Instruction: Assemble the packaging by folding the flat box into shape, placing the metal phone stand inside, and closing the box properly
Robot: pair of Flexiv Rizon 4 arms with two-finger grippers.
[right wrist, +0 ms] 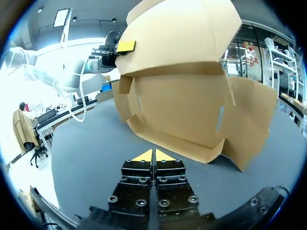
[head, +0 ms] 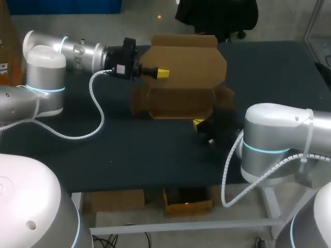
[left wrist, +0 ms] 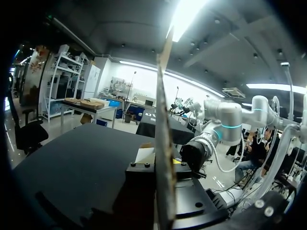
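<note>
So here's where the box is: it's half-folded and sits on the dark surface, toward the far middle. The top panel stands up, and the lower part with its cut-out edges rests on the surface below it. One side flap sticks out to my right.

My left fingers come in from the left and are clamped on the left edge of the top panel, up off the surface. In the left wrist view the cardboard runs edge-on straight between them, with one finger pressed against each face, so they're definitely holding the box. From the right wrist view you can see one of their yellow tips flat against that panel near its upper corner.

My right fingers are down low, near the box's front right corner. They're pinched fully together, yellow tip against yellow tip, with nothing between them. The box is right ahead of them but not touching, and there's a strip of bare surface between the tips and the bottom edge of the cardboard. The side flap is ahead of them and off to the right.
</note>
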